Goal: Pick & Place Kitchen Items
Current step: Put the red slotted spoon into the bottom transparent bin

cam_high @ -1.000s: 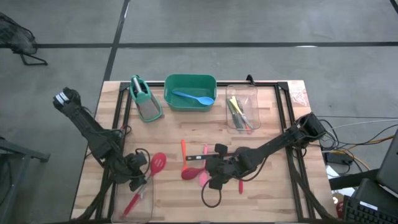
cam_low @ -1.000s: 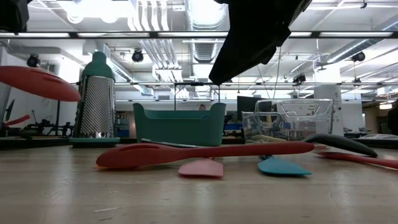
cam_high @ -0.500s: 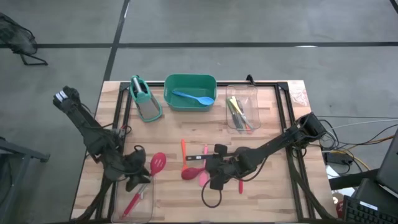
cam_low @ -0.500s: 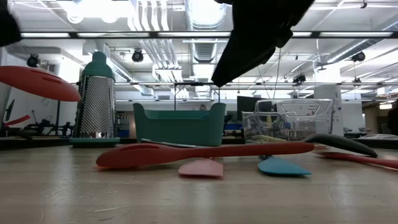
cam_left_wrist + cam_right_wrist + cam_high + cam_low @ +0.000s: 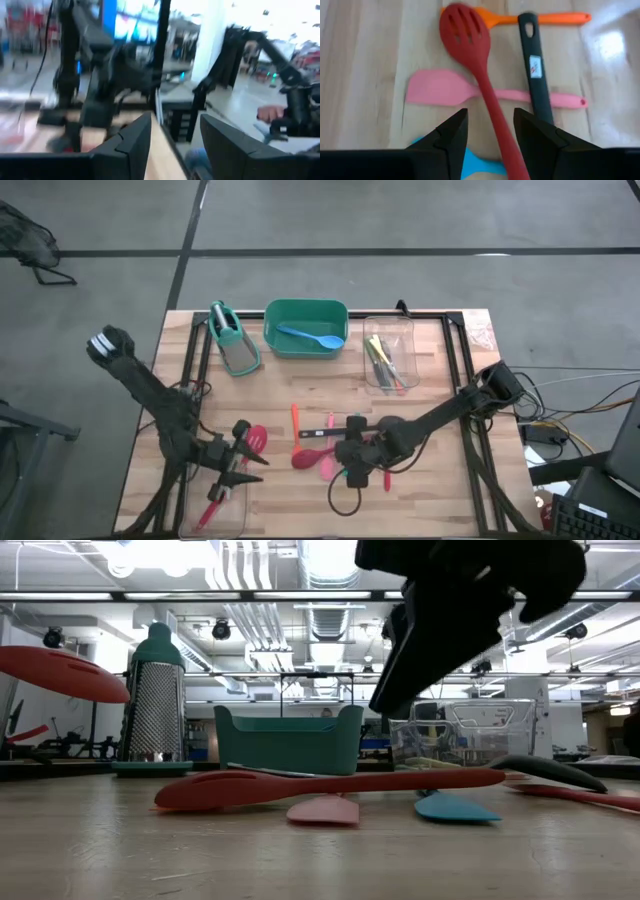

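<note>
Tabletop, right end effector (image 5: 352, 470) low, parted.

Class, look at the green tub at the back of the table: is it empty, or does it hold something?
Not empty. The high view shows a blue spoon lying inside the green tub.

Likely lab or workshop: exposed ceiling ducts (image 5: 250, 615), strip lights (image 5: 150, 595), concrete floor (image 5: 400, 215).

Middle of the table (image 5: 450, 490) is pretty crowded: red slotted spoon (image 5: 470, 45) lies across the pink spatula (image 5: 435, 90), black handle (image 5: 536, 70) just beside. Bare wood between that pile and the green tub (image 5: 306, 328); left wrist view's probably too blurry to judge.
</note>
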Controlling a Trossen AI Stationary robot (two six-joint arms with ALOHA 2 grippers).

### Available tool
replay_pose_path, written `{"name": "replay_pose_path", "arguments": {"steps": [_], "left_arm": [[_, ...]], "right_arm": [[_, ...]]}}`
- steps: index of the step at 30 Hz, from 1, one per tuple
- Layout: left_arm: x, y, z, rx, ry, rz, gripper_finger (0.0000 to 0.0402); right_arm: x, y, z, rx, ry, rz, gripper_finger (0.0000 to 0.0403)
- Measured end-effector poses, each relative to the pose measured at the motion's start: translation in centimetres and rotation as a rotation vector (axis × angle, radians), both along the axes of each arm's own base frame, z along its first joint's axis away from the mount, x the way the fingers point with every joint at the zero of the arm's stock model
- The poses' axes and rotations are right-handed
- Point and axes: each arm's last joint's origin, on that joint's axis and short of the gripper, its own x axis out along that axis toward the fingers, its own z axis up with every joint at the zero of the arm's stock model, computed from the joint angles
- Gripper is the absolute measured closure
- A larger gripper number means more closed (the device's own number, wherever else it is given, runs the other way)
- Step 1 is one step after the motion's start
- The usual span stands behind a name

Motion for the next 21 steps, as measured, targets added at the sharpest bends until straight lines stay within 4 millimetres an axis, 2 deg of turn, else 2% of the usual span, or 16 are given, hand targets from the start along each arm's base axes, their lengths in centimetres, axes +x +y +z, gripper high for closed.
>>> {"name": "replay_pose_path", "arguments": {"steps": [5, 11, 21], "left_arm": [[0.7, -1.1, -1.5, 0.029, -0.126, -0.049, 0.0225], [1.6, -2.2, -2.9, 0.062, -0.104, -0.084, 0.0225], [2.8, -3.7, -2.5, 0.081, -0.114, -0.083, 0.0225]], "right_arm": [[-0.2, -0.1, -1.0, -0.002, -0.026, 0.019, 0.0265], [-0.3, -0.4, -1.9, -0.001, -0.076, 0.043, 0.0256], [-0.5, -2.2, -4.2, 0.016, -0.119, 0.006, 0.0236]]}}
